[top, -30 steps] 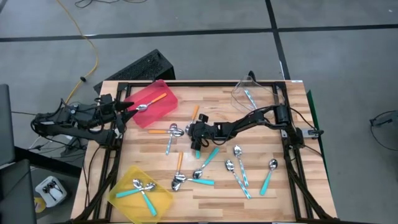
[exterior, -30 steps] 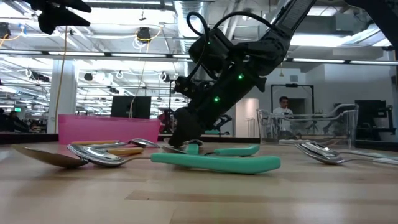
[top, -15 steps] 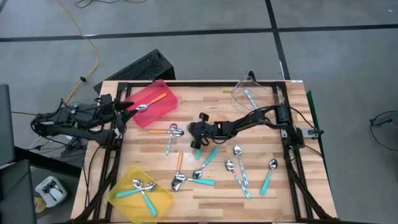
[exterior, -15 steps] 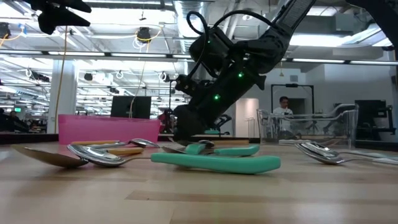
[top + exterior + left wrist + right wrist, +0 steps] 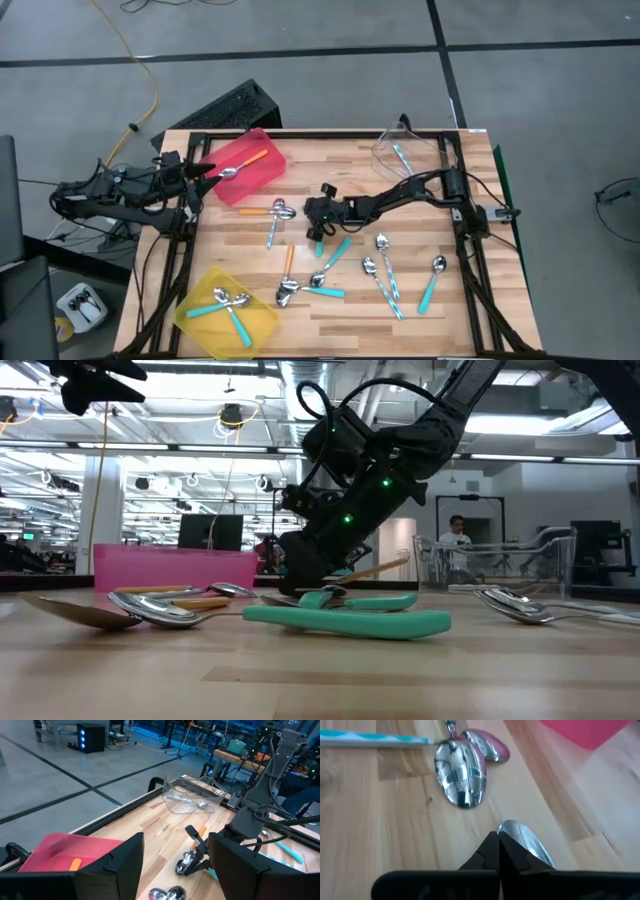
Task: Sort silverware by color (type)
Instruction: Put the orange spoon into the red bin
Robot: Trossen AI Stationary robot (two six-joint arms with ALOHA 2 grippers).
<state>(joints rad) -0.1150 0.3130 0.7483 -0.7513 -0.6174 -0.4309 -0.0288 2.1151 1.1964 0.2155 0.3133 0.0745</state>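
Note:
Small spoons with metal bowls lie scattered on the wooden table [image 5: 480, 300]: teal-handled [image 5: 336, 250], orange-handled [image 5: 289, 260] and light-blue-handled [image 5: 386, 288]. My right gripper [image 5: 314, 214] is at mid-table, slanting down and shut on an orange-handled spoon [image 5: 378, 570]. That spoon's bowl [image 5: 522, 839] pokes out past the fingertips. My left gripper [image 5: 175, 862] hangs open at the table's left edge beside the red bin [image 5: 262, 150], holding nothing. My right gripper pinches the orange-handled spoon between its two fingers at the neck just behind the bowl [image 5: 516, 833]. The fingers [image 5: 492, 851] slant down from the table's right side. The bowl end is low by the table, and the handle [image 5: 385, 568] tilts up behind the gripper.
The red bin holds one orange-handled spoon [image 5: 246, 161]. A yellow bin [image 5: 196, 306] at the near left holds teal spoons. A clear bin [image 5: 385, 152] at the far right holds a light-blue one. Two spoon bowls [image 5: 461, 770] lie just ahead of my right gripper.
My right gripper has shut and taken hold of the orange-handled spoon without shifting across the table. The spoon's handle has tipped up off the table behind the gripper, while its bowl end stays low.

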